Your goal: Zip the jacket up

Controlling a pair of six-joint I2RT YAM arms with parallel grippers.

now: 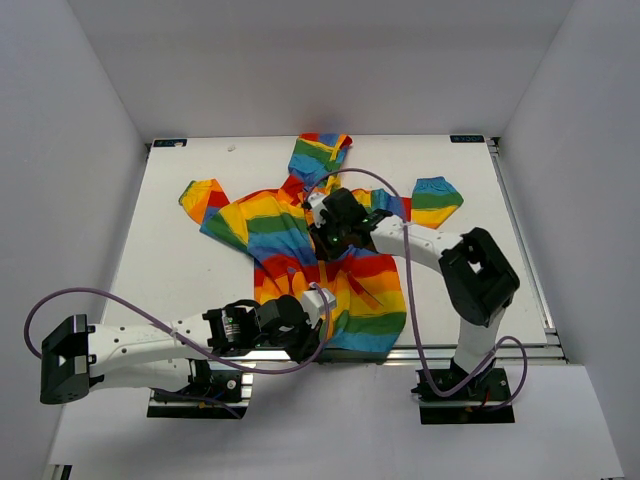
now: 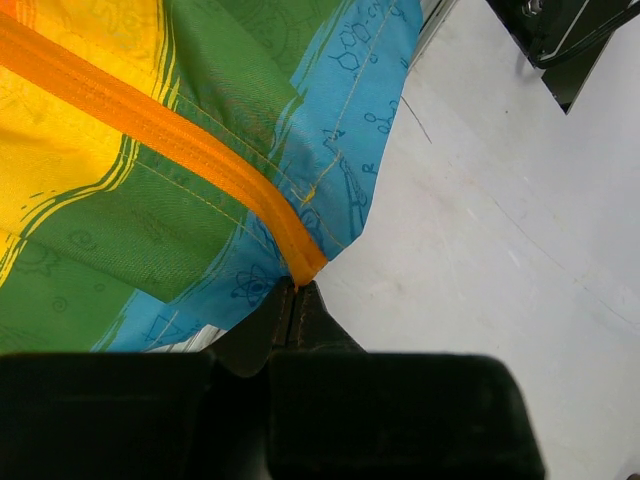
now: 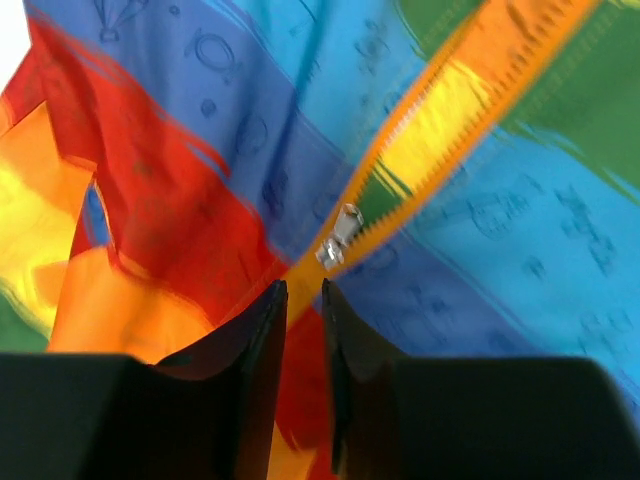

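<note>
The rainbow-striped jacket (image 1: 290, 250) lies flat on the white table, hood at the far side, hem toward the arms. My left gripper (image 1: 316, 302) is at the hem; in the left wrist view it (image 2: 295, 287) is shut on the bottom end of the orange zipper band (image 2: 180, 140). My right gripper (image 1: 328, 238) hovers over the chest. In the right wrist view it (image 3: 303, 287) is open by a narrow gap, and the silver zipper pull (image 3: 338, 237) sits on the orange band (image 3: 440, 105) just beyond the fingertips, not held.
The table's near edge with a metal rail (image 1: 480, 352) runs just below the hem. The jacket's sleeves (image 1: 436, 198) spread out to both sides. The right arm's base (image 2: 560, 40) shows in the left wrist view.
</note>
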